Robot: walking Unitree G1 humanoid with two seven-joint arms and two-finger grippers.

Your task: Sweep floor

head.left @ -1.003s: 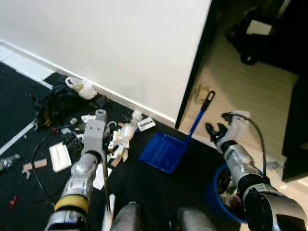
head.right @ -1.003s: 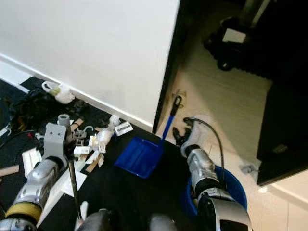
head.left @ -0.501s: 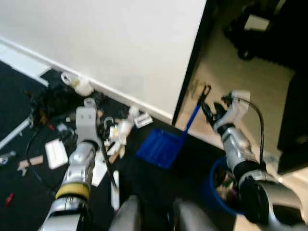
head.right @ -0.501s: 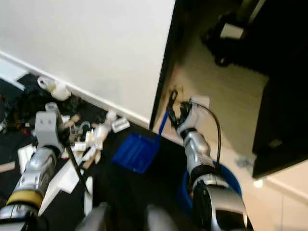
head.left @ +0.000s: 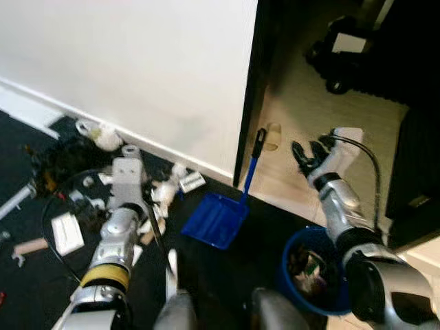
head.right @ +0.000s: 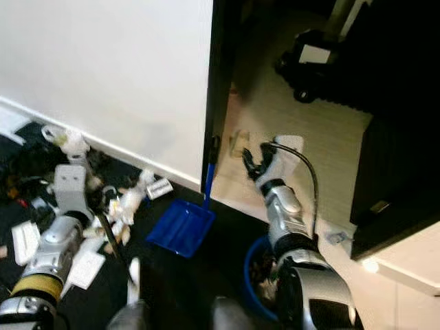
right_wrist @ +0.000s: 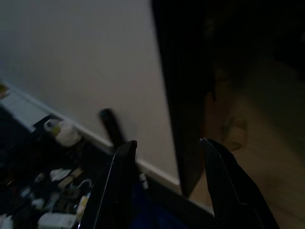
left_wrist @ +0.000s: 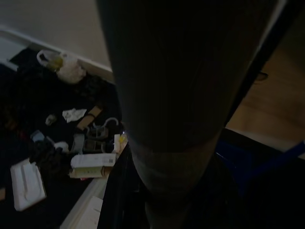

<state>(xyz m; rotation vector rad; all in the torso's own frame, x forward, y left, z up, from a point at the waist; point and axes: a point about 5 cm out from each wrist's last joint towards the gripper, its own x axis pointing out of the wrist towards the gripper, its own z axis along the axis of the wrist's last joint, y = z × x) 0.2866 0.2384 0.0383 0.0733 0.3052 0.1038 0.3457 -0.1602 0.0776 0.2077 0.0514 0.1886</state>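
A white wall (head.left: 137, 69) with a pale skirting runs along a dark floor (head.left: 227, 275), ending at a black door edge beyond which lighter flooring leads into another room. Rubbish (head.left: 161, 196) lies scattered at the foot of the wall: scraps of paper, small cartons, a white knotted bag and some dark tangled stuff. The blue dustpan (head.left: 216, 220) sits flat on the dark floor just beside this litter, its long handle (head.left: 251, 165) rising toward the door edge and ending in a black grip. A blue bucket (head.left: 313, 275) holding some waste stands near the robot's right side. The right hand (head.left: 306, 157) is raised in the air beside the top of the handle, apart from it, its fingers (right_wrist: 119, 186) spread wide, with the black grip seen to the left of them both in the right wrist view. The left hand (head.left: 128, 182) is low over the litter; a thin dark rod, seemingly a brush shaft (head.left: 157, 237), slants down past its arm, but I cannot tell whether its fingers are spread or pressed together. The dustpan looks light and stiff, likely plastic, so it would tip or swing easily; the best hold is probably the black grip at the top of the handle, pinched firmly, since the smooth shaft below may slip.
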